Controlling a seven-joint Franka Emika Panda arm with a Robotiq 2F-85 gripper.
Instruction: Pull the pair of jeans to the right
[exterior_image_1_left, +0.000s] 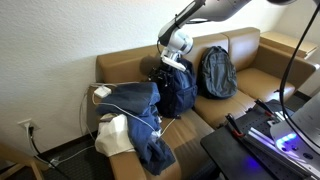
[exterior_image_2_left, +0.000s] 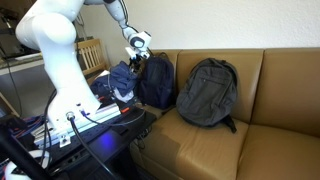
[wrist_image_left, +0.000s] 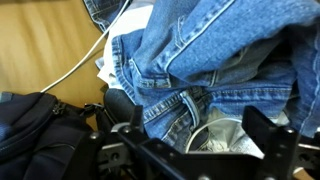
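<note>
Cream wall behind a long tan leather sofa (exterior_image_2_left: 285, 80), whose seat is the working surface. A heap of blue denim jeans (exterior_image_1_left: 140, 105) lies at the end of the seat beside one armrest, and part of it hangs over that armrest. Just beside the heap, toward the middle of the seat, a dark navy fabric backpack (exterior_image_1_left: 180, 92) leans against the back cushion. A grey fabric backpack (exterior_image_1_left: 216, 72) stands farther along. A crumpled white cloth (exterior_image_1_left: 115, 135) lies against the jeans on the armrest. The black Robotiq gripper (wrist_image_left: 195, 130) hovers over the denim with its jaws spread apart, grasping nothing. A thin white cable (wrist_image_left: 80, 62) runs across the jeans. That cable is probably the main risk: it could snag and be dragged along when the jeans are pulled. The navy backpack stands in the pull's path and could topple. A shallow pinch might catch only one fold, which could then slip free.
</note>
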